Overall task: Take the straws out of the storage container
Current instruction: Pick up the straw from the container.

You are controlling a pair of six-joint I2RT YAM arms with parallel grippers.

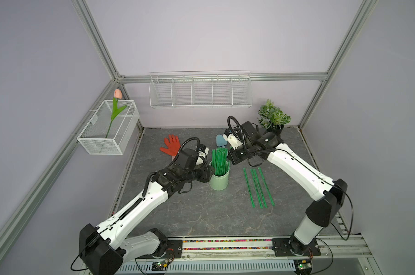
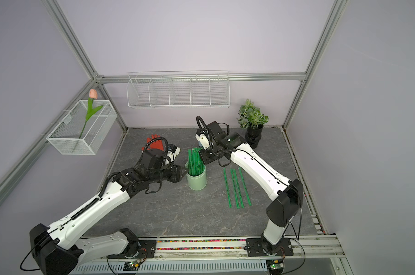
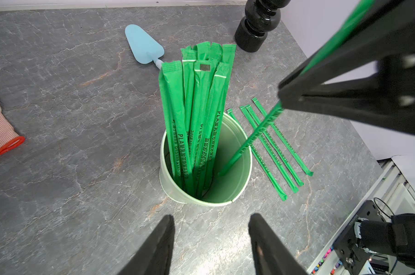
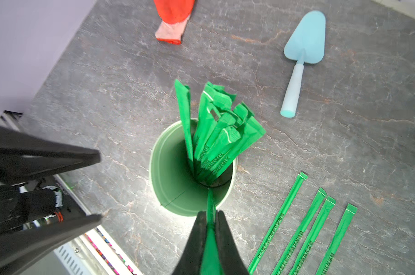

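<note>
The storage container, a pale mint cup [image 1: 219, 183] [image 2: 197, 183] [image 3: 168, 181] [image 4: 168, 166], stands mid-table with a bundle of green straws [image 1: 218, 162] [image 2: 194, 162] [image 3: 197, 107] [image 4: 216, 133] upright inside. My right gripper [image 4: 210, 212] [image 1: 229, 157] [image 3: 281, 95] hovers above the cup's right rim, shut on one straw [image 3: 249, 142] [image 4: 210, 202] that slants down with its lower end still inside the cup. Several more straws [image 1: 257, 188] [image 2: 236, 188] [image 3: 273, 147] [image 4: 309, 226] lie side by side to the cup's right. My left gripper [image 3: 210, 221] [image 1: 207, 175] is open just left of the cup, not touching it.
A red glove [image 1: 170, 145] and a light blue trowel [image 4: 304, 47] [image 3: 142, 45] lie behind the cup. A black plant pot [image 1: 274, 129] stands at the back right. A white wire rack [image 1: 200, 92] hangs on the back wall, and a mesh basket [image 1: 108, 128] with a tulip on the left.
</note>
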